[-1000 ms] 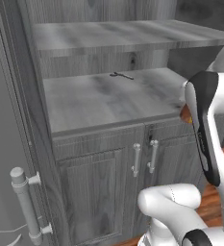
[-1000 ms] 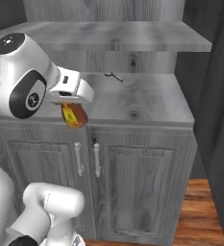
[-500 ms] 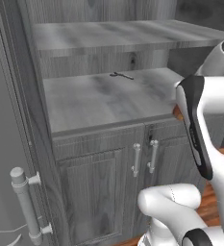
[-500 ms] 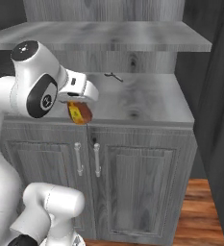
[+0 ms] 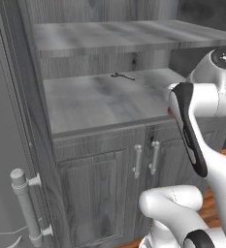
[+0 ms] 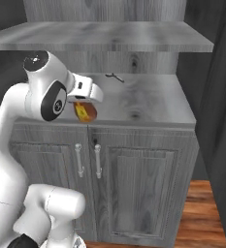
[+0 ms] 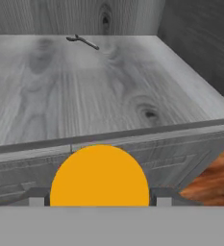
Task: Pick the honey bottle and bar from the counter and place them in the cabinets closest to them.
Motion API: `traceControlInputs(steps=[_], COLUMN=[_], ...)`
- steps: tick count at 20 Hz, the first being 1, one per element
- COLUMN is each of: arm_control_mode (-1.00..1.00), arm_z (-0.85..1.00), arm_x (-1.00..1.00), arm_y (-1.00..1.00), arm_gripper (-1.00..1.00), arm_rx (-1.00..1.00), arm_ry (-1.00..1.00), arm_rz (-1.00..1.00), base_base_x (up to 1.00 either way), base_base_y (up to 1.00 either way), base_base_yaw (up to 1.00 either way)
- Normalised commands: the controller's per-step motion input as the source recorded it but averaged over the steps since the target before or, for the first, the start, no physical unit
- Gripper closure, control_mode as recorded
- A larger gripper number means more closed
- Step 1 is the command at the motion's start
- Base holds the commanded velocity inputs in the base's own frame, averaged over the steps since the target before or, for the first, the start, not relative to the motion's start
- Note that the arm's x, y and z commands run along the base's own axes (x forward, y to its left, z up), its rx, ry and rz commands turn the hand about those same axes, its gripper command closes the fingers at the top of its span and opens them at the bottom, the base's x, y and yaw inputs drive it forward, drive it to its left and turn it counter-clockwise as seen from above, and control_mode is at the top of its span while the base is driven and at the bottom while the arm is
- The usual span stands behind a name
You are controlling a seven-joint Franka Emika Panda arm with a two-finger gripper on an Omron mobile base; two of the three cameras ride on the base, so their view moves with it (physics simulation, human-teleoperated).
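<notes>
We see the end effector (image 7: 99,202) clamped on the honey bottle (image 6: 86,112) at centre left of the right base view, just before the cabinet shelf (image 6: 148,101) edge.

We find flat, even, fairly dim rendered light with no glare. We note soft shading beneath the upper shelf (image 6: 109,38) and darker cabinet (image 6: 134,164) side walls. All frames are slightly soft and coarse, without visible edge distortion.

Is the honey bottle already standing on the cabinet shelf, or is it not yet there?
Not yet. The gripper holds the honey bottle in front of the shelf edge, above the lower doors.
</notes>
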Motion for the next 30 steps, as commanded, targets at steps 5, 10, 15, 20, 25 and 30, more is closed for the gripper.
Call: traceControlInputs(steps=[5, 10, 15, 20, 25, 30], arm_control_mode=[-1.0, -1.0, -1.0, -1.0, -1.0, -1.0], arm_z=[0.0, -0.01, 0.0, -0.03, 0.0, -0.05], arm_x=[0.54, 0.36, 0.11, 0.0, 0.04, 0.04], arm_y=[0.0, 0.0, 0.0, -0.07, 0.0, 0.0], arm_gripper=[1.0, 1.0, 1.0, 1.0, 1.0, 1.0], arm_rx=[0.01, 0.02, 0.0, 0.05, 0.04, 0.0], arm_ry=[-0.02, 0.0, 0.0, 0.06, 0.1, 0.0], arm_rz=[0.0, 0.0, 0.02, 0.03, 0.03, 0.0], base_base_x=[0.0, 0.0, 0.0, 0.0, 0.0, 0.0], base_base_y=[0.0, 0.0, 0.0, 0.0, 0.0, 0.0], base_base_yaw=[0.0, 0.0, 0.0, 0.0, 0.0, 0.0])
